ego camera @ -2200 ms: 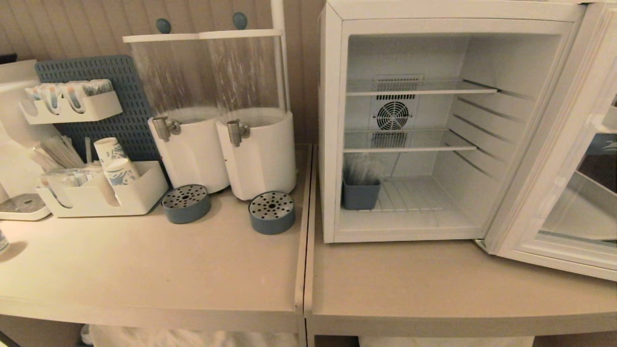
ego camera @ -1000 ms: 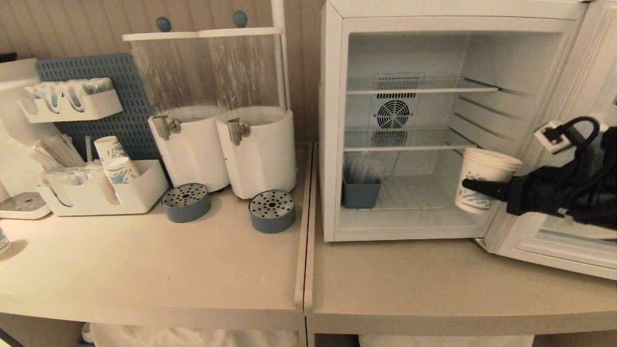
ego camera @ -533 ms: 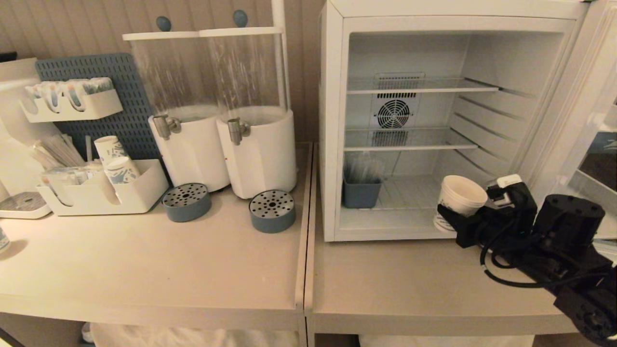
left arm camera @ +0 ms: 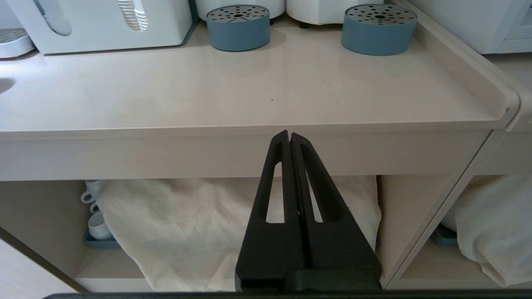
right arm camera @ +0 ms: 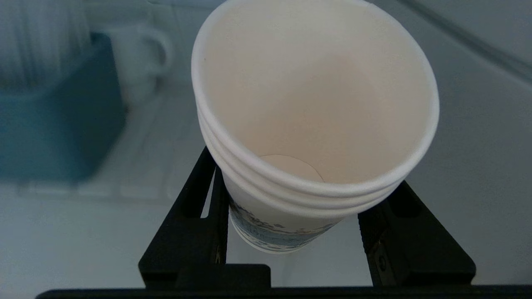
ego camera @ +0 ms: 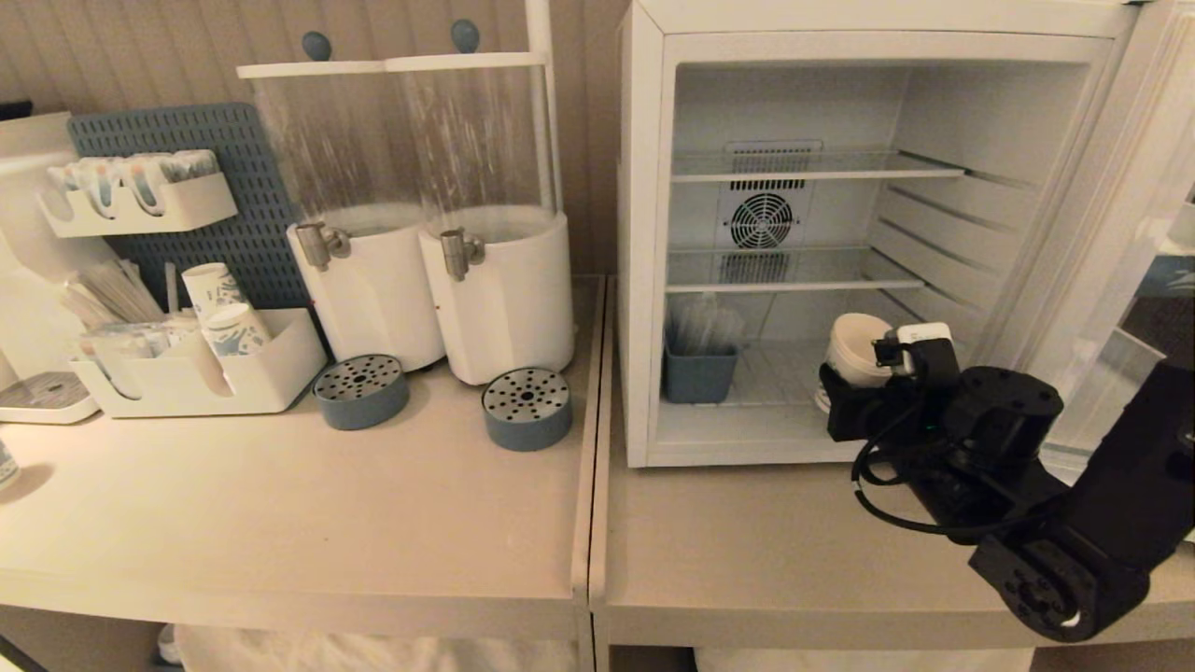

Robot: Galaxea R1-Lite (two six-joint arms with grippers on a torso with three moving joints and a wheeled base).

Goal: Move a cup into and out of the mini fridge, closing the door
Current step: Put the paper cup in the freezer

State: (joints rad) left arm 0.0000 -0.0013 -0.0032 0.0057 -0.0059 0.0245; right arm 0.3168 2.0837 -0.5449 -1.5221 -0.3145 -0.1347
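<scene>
1. Left gripper (left arm camera: 291, 139) parked at counter edge (left arm camera: 249, 149), jaws pressed together.
2. Mini fridge (ego camera: 644, 233) on counter; door (ego camera: 1120, 280) swung wide at right.
3. Cup (right arm camera: 316, 124) clamped upright by right gripper (ego camera: 845, 401), held at fridge's bottom-level mouth.

No lettering, brand, number or sign can be read in any view. The small white paper cup (right arm camera: 316, 124) carries only a blue printed pattern, without legible words.
</scene>
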